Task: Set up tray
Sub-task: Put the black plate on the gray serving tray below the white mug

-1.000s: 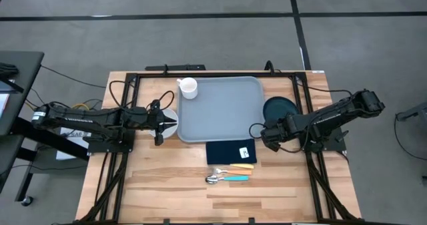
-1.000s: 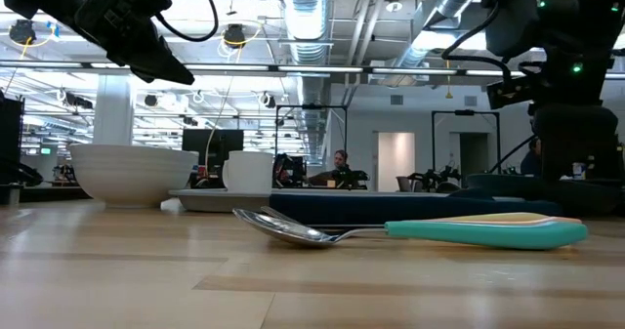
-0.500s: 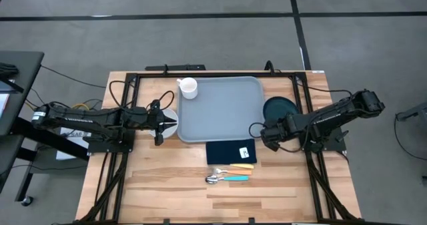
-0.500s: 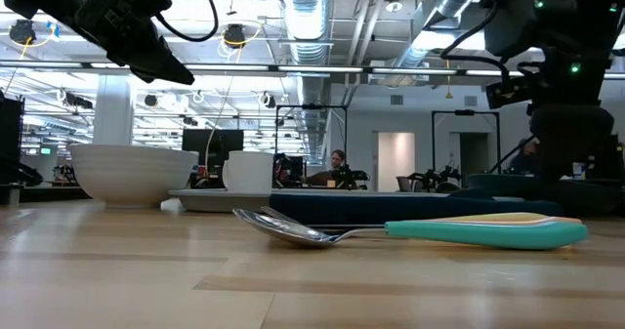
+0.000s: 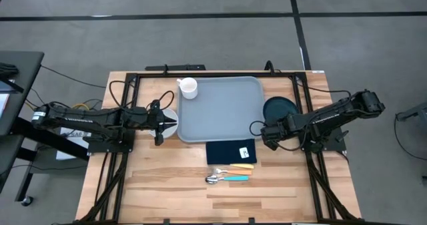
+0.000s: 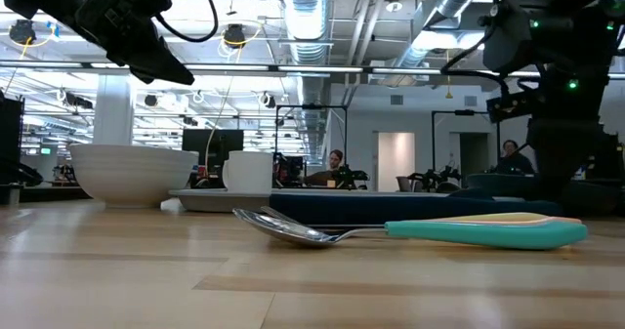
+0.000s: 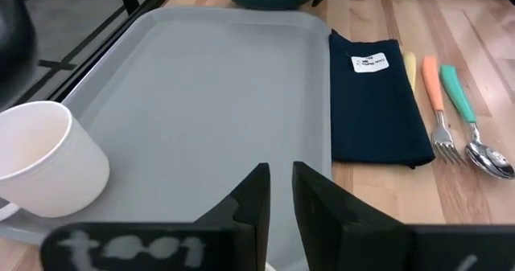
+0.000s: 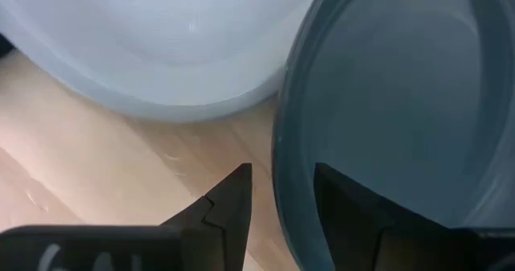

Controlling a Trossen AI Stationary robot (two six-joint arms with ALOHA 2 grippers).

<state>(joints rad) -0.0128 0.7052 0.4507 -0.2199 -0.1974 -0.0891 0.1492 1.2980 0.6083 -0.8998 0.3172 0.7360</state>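
Tray (image 5: 223,108) lies flat on the desk (image 5: 167,185), between the two grippers, toward the far side of the desktop. A white cup (image 5: 189,87) stands on the tray's far left corner.

Left gripper (image 5: 175,122): hovering over a white bowl (image 5: 167,115) that sits just beside the tray's left edge. Fingers (image 7: 251,203) are nearly together, a narrow slit between them, nothing held. From the wrist view they point across the tray, with the cup off to one side of the fingertips.

Right gripper (image 5: 275,129): at the tray's near right corner, low over the near edge of a dark teal plate. Right wrist view shows the fingers (image 8: 229,199) slightly parted, straddling a grey-blue rim edge; whether the pads actually press on it, cannot tell. The dark teal plate (image 5: 279,108) rests on the desk beside this arm, just off the tray's right edge.

Nearer than both sets of fingers: a navy napkin (image 5: 231,151) with a small white tag, touching or just short of the tray's near edge. Beyond it, toward the desk front, a row of cutlery (image 5: 230,173): yellow, orange and teal handles, lying side by side. Teal-handled spoon (image 6: 410,231) is nearest the front.

A person (image 6: 338,163) is visible in the room behind the desk.
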